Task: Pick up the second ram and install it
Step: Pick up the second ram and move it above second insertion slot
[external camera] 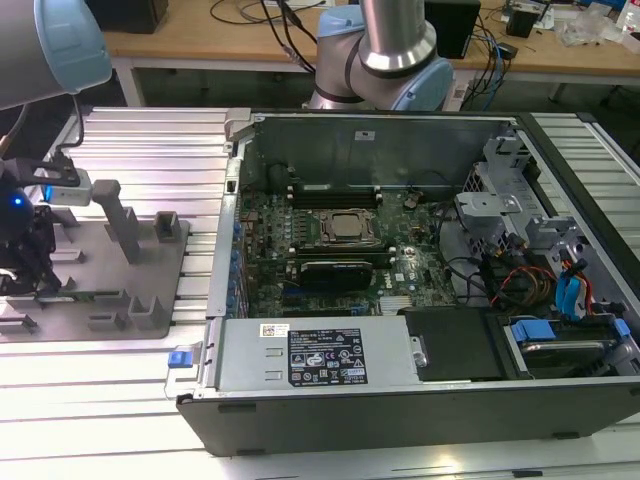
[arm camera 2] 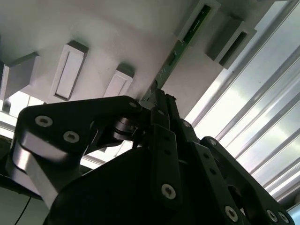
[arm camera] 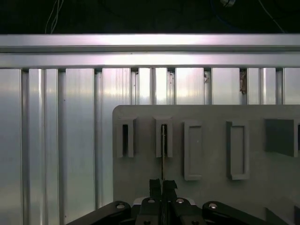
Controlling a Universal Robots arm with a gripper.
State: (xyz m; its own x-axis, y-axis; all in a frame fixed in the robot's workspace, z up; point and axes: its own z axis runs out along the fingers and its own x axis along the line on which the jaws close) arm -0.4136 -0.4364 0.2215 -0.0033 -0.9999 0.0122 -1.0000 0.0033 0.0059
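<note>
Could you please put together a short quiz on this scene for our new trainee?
1. True or false: the second ram already sits inside the computer case.
2. The tool is closed on: A) the second ram B) a loose screw C) a screwdriver.
3. What is the second ram standing in?
Key: 1 false; 2 A; 3 a slot in the grey fixture plate, on the exterior view's left, outside the case.
</note>
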